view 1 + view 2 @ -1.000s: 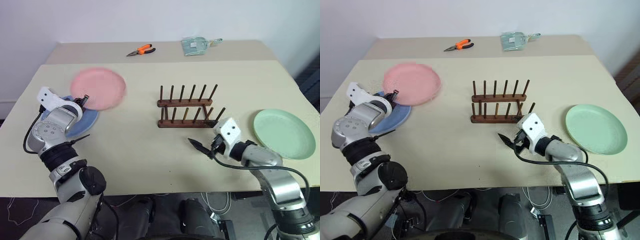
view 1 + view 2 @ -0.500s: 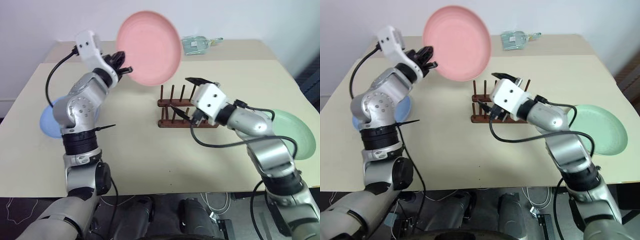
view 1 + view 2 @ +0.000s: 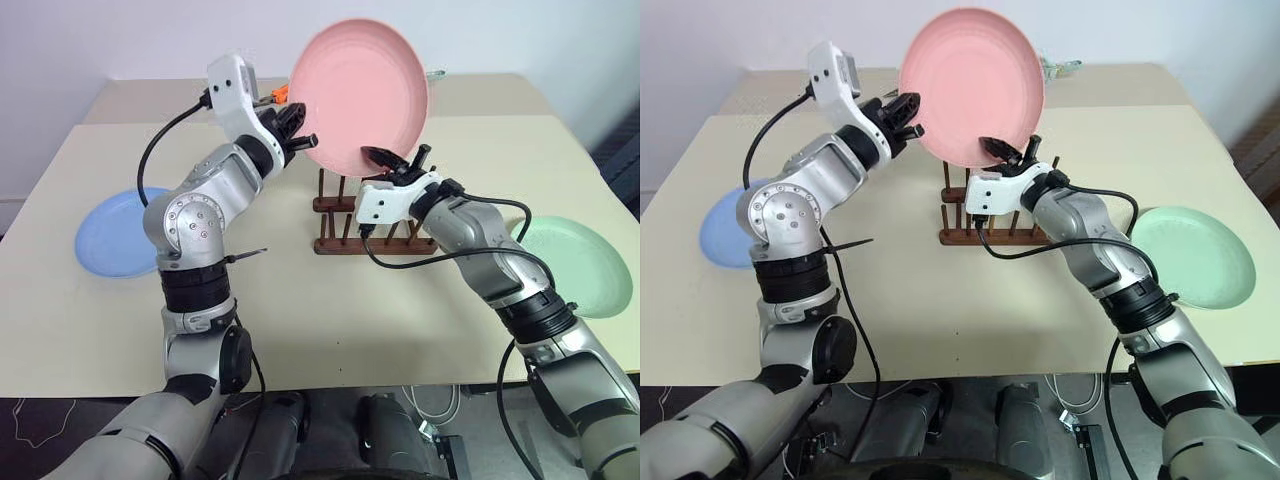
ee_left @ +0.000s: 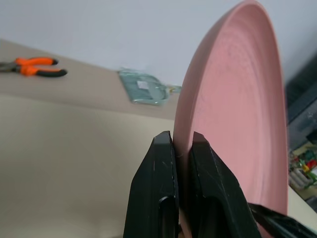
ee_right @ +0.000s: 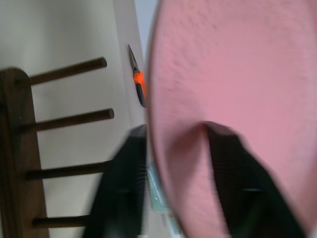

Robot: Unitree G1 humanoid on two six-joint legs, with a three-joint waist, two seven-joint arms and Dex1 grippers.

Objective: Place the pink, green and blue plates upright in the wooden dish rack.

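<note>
The raised pastel pink round plastic plate (image 3: 362,92) hides most of the orange-handled pliers (image 3: 276,96) and of the pale teal flat object (image 3: 1058,67) at the far end of the desk (image 3: 300,300). The right claw (image 3: 398,158) and its arm cover part of the dark brown wooden peg rack (image 3: 345,215). In the right wrist view the plate and the black fingers (image 5: 124,183) are blurred, so contact cannot be told.

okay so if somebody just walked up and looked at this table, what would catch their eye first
The pink plate, held up on edge in the air above the wooden dish rack, with the left gripper clamped on its rim and the right gripper straddling its lower edge. After that, the blue plate lying flat at the table's left and the green plate flat at its right.
</note>
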